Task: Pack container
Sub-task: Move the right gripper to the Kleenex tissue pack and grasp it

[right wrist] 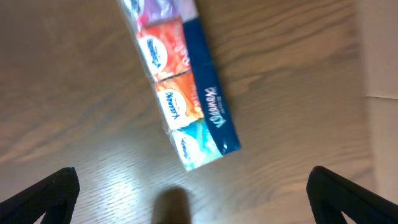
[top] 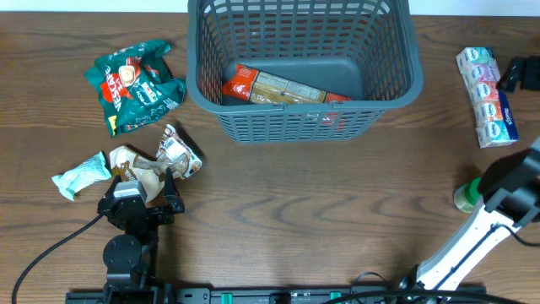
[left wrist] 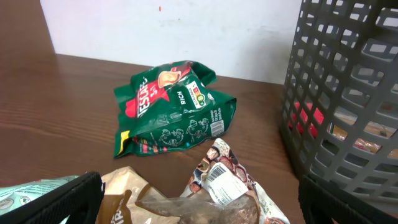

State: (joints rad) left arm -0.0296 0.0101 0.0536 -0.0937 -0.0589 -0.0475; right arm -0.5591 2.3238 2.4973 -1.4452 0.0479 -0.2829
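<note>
**Wood-grain tabletop, basket packing barely begun**

Dark brown table (top: 278, 219) carries every item; a white wall (left wrist: 186, 31) closes its far edge in the left wrist view. The container (top: 291, 125), a dark grey lattice basket, stands upright at far centre, where either arm looks able to drop items through its open top. One long orange-and-tan packet (top: 283, 87) lies flat on its base along the near wall, leaving most of the floor vacant. The Kleenex multipack (top: 487, 95) lies at far right, well apart from the basket. The right gripper (right wrist: 193, 180) hangs above the table near it, jaws spread wide and empty, presumably lining up a pick. The green Nescafé bag (top: 135, 84) rests left of the basket. Nearer the arm bases, the left gripper (left wrist: 199, 186) hangs above a crumpled brown-and-white packet (top: 160, 162), fingers parted and clear of it. A mint-green wrapper (top: 80, 177) lies just beside that packet. A small green-topped object (top: 466, 194) is half hidden by the right arm.
</note>
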